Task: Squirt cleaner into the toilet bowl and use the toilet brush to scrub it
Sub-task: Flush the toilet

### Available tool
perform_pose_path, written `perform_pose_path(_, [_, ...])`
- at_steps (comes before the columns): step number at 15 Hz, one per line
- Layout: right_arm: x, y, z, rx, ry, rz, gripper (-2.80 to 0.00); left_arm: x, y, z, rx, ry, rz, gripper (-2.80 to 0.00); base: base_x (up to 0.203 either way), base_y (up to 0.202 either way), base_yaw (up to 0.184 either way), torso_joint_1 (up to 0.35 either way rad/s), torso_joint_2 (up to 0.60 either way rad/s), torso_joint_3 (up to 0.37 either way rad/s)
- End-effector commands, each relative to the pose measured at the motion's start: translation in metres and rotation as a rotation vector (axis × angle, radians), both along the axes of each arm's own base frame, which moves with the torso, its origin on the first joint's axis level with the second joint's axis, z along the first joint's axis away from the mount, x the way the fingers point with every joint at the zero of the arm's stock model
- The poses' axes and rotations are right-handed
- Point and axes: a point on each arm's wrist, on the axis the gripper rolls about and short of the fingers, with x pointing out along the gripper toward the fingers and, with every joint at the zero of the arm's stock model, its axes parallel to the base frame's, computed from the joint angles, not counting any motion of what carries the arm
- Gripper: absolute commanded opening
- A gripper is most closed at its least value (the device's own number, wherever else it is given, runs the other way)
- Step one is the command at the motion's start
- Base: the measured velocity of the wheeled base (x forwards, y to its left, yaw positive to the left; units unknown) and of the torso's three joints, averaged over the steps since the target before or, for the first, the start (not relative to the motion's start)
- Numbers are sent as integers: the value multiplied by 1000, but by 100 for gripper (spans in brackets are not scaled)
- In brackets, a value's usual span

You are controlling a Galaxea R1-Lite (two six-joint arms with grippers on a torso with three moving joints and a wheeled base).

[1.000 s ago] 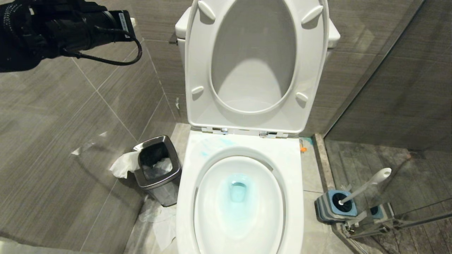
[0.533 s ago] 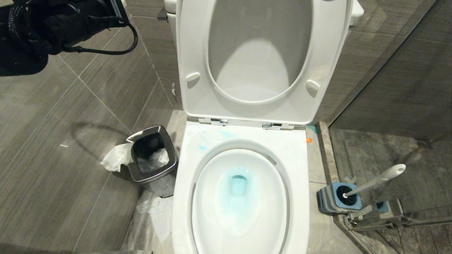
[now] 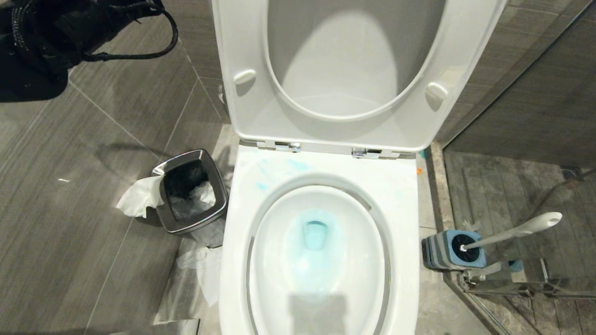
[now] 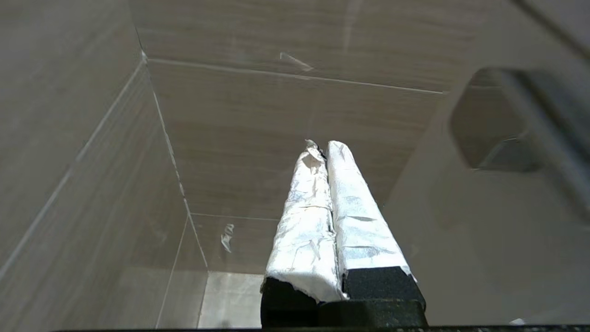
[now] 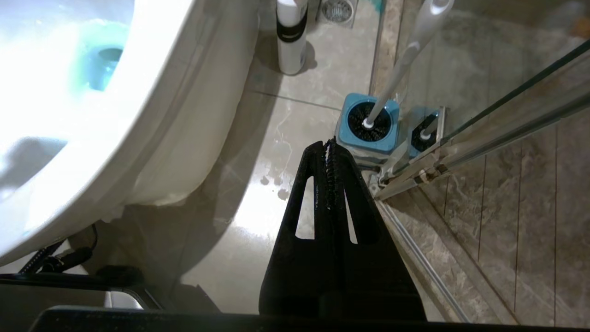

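Since the earlier head views the whole scene has slid: the camera has tipped further down, so the raised seat and lid now run off the top edge and the toilet bowl fills more of the lower frame. The things themselves have not shifted relative to one another. The left arm, at 10 o'clock in the head view, sits higher and closer to the corner than before, with less of it showing.

The left gripper has its two white-wrapped fingers pressed together, holding nothing, and faces the grey tiled wall. The right gripper is also closed on nothing, its black fingers meeting over the floor beside the bowl, near the brush holder.

In the toilet bowl the cleaner shows as turquoise-tinted water around the drain, with pale teal smears on the rim at about 11 o'clock of the basin.

The toilet brush stands in its blue-and-grey holder on the floor at 3 o'clock of the bowl, black bristles down in the cup, white handle leaning away to the right, beside the glass shower partition.

The steel waste bin, at 9 o'clock of the bowl, holds crumpled paper; a white tissue hangs over its left edge.
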Motion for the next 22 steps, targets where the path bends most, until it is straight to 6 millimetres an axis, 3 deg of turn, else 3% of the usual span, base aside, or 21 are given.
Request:
perform_pose_path(1, [0, 0, 0, -1, 2, 0, -280, -4, 0, 5, -12, -43, -6, -280, 0, 0, 0, 2, 7, -187])
perform_pose_path(6, [0, 0, 0, -1, 2, 2, -280, -42, 4, 34, -63, -124, -31, -280, 0, 0, 0, 1, 0, -35])
perform_pose_path(10, [0, 0, 0, -1, 2, 2, -280, -75, -1, 47, -46, -45, -75, -280, 0, 0, 0, 0, 0, 0])
perform_pose_path(18, [0, 0, 0, -1, 2, 1, -280, -86, -37, 41, -40, 9, -199, -280, 0, 0, 0, 0, 0, 0])
perform_pose_path(22, [0, 0, 0, -1, 2, 0, -280, -83, -44, 36, -33, 27, -213, -280, 0, 0, 0, 0, 0, 0])
